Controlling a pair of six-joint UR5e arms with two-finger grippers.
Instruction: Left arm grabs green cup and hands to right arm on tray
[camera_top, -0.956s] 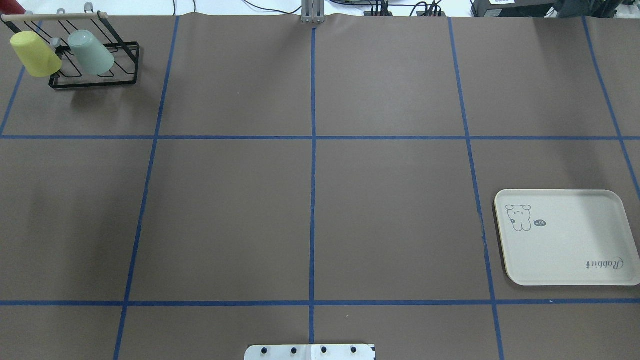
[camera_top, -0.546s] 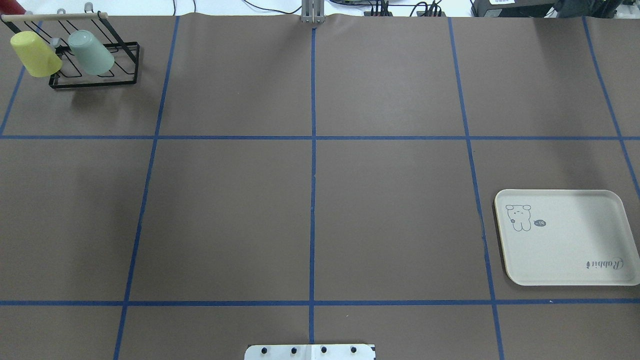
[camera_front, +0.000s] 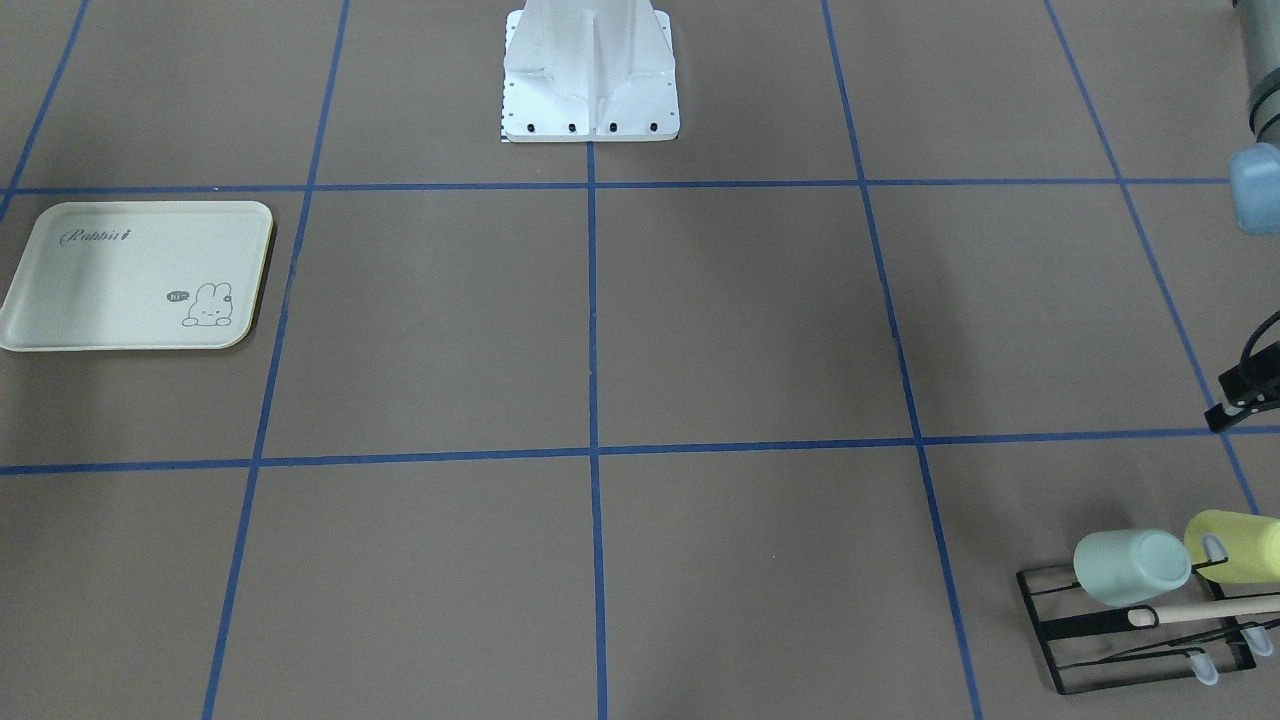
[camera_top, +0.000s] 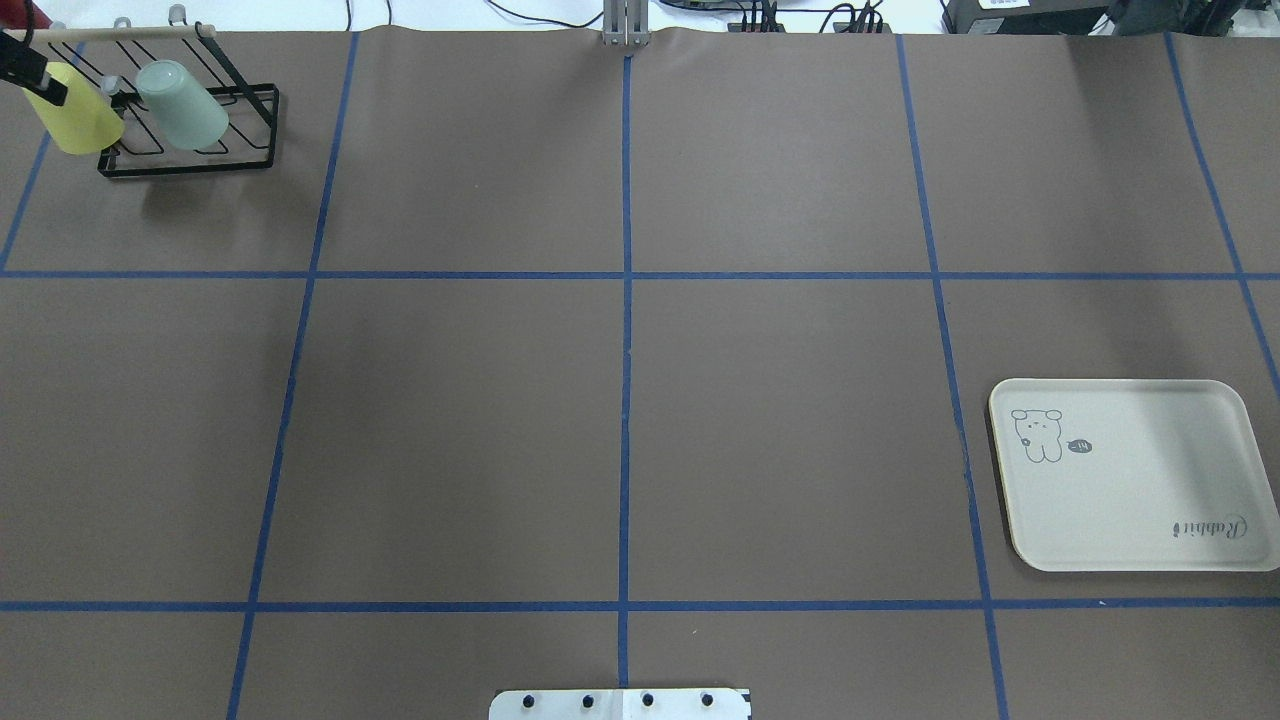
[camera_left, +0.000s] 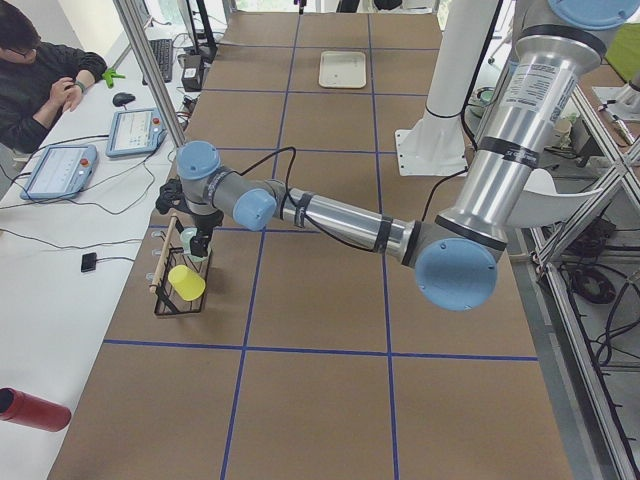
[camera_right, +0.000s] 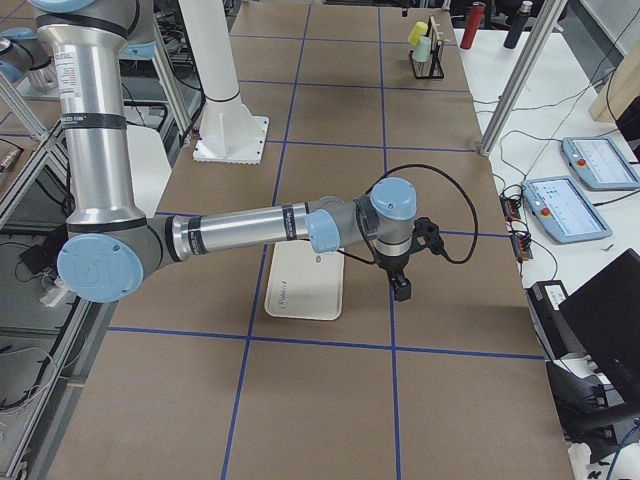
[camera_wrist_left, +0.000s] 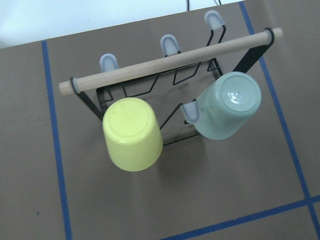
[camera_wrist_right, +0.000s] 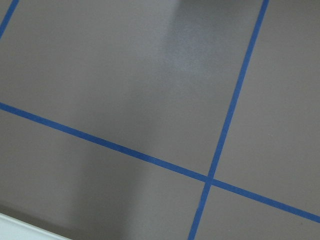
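Note:
The green cup (camera_top: 180, 103) hangs mouth-down on a black wire rack (camera_top: 190, 160) at the table's far left, beside a yellow cup (camera_top: 75, 120). The left wrist view looks down on the green cup (camera_wrist_left: 227, 112) and the yellow cup (camera_wrist_left: 132, 135). My left gripper (camera_left: 200, 238) hovers over the rack, and only its edge shows in the overhead view (camera_top: 28, 72); it is open. The tray (camera_top: 1135, 475) lies bare at the near right. My right gripper (camera_right: 401, 288) hangs low just beside the tray (camera_right: 305, 280); it is open.
A wooden dowel (camera_wrist_left: 170, 60) tops the rack, above the cups. The white robot base (camera_front: 590, 75) stands at the table's near middle. The brown table (camera_top: 620, 430) carries a blue tape grid. An operator (camera_left: 40, 80) sits at a side desk past the rack.
A black part of the left gripper has come into the overhead view's top-left corner, over the yellow cup. The cups, the rack and the tray have not moved.

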